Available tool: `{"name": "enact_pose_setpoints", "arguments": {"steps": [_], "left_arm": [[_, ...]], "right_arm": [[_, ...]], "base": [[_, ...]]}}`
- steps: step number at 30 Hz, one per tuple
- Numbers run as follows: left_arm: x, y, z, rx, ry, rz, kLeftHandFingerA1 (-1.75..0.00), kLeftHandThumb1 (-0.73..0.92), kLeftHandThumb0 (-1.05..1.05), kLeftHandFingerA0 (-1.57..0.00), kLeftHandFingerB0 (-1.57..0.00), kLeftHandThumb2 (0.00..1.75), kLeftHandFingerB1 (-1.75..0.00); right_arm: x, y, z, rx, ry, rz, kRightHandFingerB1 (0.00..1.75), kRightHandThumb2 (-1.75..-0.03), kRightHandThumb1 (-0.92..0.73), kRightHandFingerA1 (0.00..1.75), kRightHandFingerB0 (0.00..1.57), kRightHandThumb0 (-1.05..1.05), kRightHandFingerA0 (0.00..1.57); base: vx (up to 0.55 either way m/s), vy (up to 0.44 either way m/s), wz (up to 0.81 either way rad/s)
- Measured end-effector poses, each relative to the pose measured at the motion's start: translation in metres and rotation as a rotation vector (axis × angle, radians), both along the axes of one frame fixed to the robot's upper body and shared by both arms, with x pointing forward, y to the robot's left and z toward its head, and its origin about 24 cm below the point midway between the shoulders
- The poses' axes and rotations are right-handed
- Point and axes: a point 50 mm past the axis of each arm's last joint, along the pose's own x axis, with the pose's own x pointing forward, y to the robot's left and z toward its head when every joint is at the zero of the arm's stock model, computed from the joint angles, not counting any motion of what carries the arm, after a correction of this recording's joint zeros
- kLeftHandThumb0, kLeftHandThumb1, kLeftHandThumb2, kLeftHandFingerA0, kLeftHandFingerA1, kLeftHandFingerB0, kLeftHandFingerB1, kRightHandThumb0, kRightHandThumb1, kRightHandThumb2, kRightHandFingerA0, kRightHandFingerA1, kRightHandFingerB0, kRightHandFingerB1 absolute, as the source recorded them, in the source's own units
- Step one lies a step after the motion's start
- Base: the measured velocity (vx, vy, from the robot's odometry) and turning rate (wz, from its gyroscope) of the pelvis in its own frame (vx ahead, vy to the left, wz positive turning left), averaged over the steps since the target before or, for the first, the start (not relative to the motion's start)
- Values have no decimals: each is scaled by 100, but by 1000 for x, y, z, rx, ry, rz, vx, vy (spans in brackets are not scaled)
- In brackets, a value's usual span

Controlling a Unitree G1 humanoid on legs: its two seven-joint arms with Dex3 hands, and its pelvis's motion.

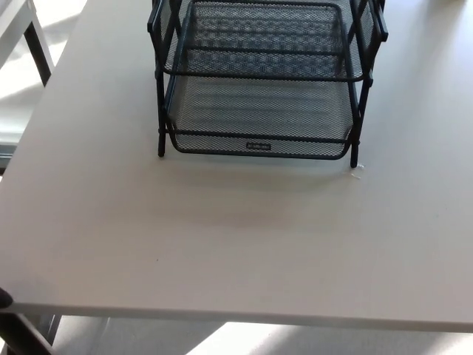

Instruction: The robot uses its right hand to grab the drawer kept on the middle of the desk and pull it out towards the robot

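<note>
**Drawer untouched, reach not yet begun**

We see the black mesh drawer (259, 118) sitting in its frame (160, 111) at the middle-far part of the desk (222, 244). Neither of our hands is in view, so we cannot tell their state. We judge the next move to be bringing the right hand to the drawer's front rim. The bare desk before it leaves ample room for pulling.

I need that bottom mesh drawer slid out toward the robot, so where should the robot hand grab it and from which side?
Probably the front rim of the bottom mesh drawer, near the small label plate. Come from the desk's near side, between the black frame's front legs: that edge faces the robot, and the side posts block other approaches.
</note>
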Motion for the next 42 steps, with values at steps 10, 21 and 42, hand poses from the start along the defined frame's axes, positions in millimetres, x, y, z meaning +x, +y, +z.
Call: {"name": "enact_pose_setpoints", "arguments": {"steps": [10,21,42], "left_arm": [[10,-17,43,150,-108,-246,-82,57,-27,-75,-81,56,-60],[7,-26,50,209,-122,-390,-83,55,-25,-76,-82,57,-61],[5,-26,51,220,-129,-420,-82,56,-26,-76,-82,56,-60]], "right_arm": [[3,-39,43,-178,-58,28,32,-56,-55,100,34,-35,91],[5,-82,111,-326,-136,35,40,-74,-48,91,24,-48,85],[82,-33,241,-559,-649,339,45,-59,-60,63,14,-68,29]], "base": [[0,0,0],[0,0,0],[0,0,0]]}}
